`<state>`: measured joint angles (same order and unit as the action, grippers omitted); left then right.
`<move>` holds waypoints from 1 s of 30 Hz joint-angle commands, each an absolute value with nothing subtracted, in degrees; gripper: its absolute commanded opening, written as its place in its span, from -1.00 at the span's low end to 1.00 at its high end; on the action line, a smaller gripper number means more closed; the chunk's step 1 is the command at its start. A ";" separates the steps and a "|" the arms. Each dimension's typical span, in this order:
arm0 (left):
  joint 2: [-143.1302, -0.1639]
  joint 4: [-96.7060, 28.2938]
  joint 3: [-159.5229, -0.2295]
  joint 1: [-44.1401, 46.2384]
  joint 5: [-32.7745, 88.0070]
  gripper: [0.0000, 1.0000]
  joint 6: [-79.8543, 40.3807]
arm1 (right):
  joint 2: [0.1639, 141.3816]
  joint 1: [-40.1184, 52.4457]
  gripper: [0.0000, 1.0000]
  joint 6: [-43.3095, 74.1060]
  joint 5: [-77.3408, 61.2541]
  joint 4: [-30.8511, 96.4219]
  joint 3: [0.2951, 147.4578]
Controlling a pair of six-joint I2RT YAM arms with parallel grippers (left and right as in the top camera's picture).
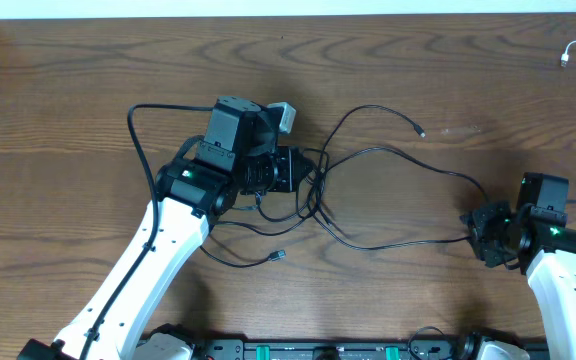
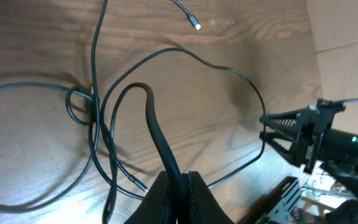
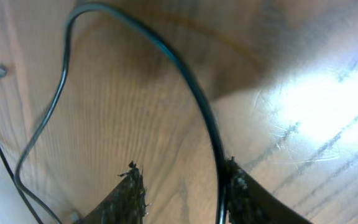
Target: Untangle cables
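Several thin black cables (image 1: pixel 368 160) loop and cross in a tangle (image 1: pixel 318 195) at the middle of the table. My left gripper (image 1: pixel 311 172) sits at that tangle. In the left wrist view its jaws (image 2: pixel 182 182) are shut on a black cable (image 2: pixel 157 130) that arches up from them, with a small knot (image 2: pixel 84 106) to the left. My right gripper (image 1: pixel 470 224) rests at the right-hand bend of one black cable. Its jaws (image 3: pixel 182 183) stand open, and the cable (image 3: pixel 191 81) runs along the inside of the right finger (image 3: pixel 238 183). A white cable (image 1: pixel 568 52) lies far back right.
Loose plug ends lie at the back middle (image 1: pixel 421 131) and near the front (image 1: pixel 279 256). The left arm's white link (image 1: pixel 158 250) crosses the front left. A black rail (image 1: pixel 328 350) runs along the front edge. The wood table (image 1: pixel 68 80) reaches to a back edge.
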<state>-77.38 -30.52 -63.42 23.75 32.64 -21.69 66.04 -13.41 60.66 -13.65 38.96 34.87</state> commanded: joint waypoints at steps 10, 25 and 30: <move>-75.64 -20.49 -64.07 23.81 32.29 -0.85 -16.08 | 66.00 -12.95 0.79 26.61 -45.21 21.12 34.76; -75.66 -17.76 -64.07 23.83 15.57 -0.85 -40.29 | 66.02 -5.34 0.58 45.69 -58.37 21.69 34.76; -75.66 -16.10 -64.07 23.83 15.53 -0.85 -45.87 | 66.00 5.39 0.61 53.71 -53.58 21.65 34.76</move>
